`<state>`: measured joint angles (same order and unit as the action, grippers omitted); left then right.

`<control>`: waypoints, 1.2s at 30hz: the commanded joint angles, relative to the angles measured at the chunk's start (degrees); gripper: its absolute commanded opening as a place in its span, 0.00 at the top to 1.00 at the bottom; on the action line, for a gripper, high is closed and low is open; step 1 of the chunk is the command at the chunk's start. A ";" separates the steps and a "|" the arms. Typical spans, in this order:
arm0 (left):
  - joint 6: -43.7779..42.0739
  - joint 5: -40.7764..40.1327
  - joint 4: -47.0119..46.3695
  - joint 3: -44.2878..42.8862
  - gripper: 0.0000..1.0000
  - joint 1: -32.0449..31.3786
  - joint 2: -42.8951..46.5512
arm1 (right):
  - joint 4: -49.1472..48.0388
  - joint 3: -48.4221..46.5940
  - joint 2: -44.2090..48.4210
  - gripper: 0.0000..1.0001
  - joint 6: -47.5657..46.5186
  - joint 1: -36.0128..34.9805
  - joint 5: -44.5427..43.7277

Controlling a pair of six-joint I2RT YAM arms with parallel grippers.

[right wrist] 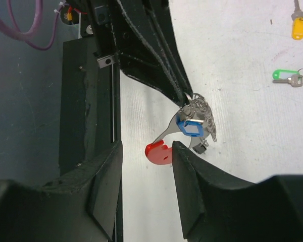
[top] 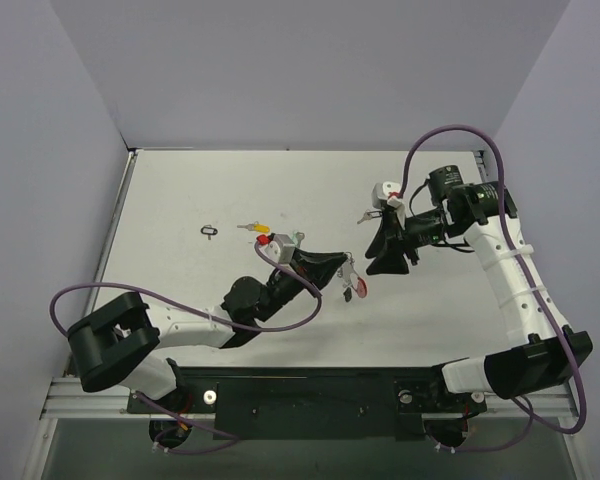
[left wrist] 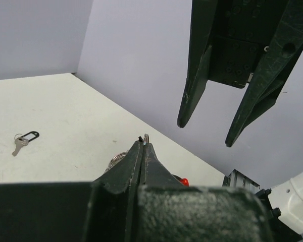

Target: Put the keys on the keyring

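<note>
We find the left gripper point(left wrist: 143, 145) clamped on the keyring point(right wrist: 202, 111) at mid-frame, with a blue-tagged key point(right wrist: 190, 126) hanging from it. The right gripper point(left wrist: 206, 133) is partly open and empty. Next, we judge, it must grip the bunch hanging from the left gripper.

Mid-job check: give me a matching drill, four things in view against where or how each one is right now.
Things:
1. blue-tagged key
2. black-tagged key
3. left tool
4. right tool

States:
A. open, holding nothing
B. lying loose on the table
C. shut on the keyring
D. hanging in the bunch above the red tag

Pairs: 1-D, 2-B, 3-C, 4-A.
</note>
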<state>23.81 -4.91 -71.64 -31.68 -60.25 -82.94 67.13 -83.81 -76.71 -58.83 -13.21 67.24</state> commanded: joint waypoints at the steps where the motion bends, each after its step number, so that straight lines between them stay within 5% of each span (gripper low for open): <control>1: 1.94 -8.00 -22.58 -2.33 1.00 -1.54 -0.38 | 0.64 -5.21 -2.57 0.61 4.24 -0.76 -1.06; 11: 1.59 -8.19 -22.67 -3.74 1.00 -1.71 -0.73 | -15.43 0.03 -0.91 0.64 21.81 -4.00 -10.89; 36: 2.73 -9.15 -22.06 -4.35 1.00 -1.71 -1.09 | -18.00 1.72 -0.28 0.66 20.42 -10.42 -12.93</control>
<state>25.36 -13.28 -72.25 -32.95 -61.80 -84.20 49.01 -81.67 -78.48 -37.54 -21.91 52.95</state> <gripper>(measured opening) 0.018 0.341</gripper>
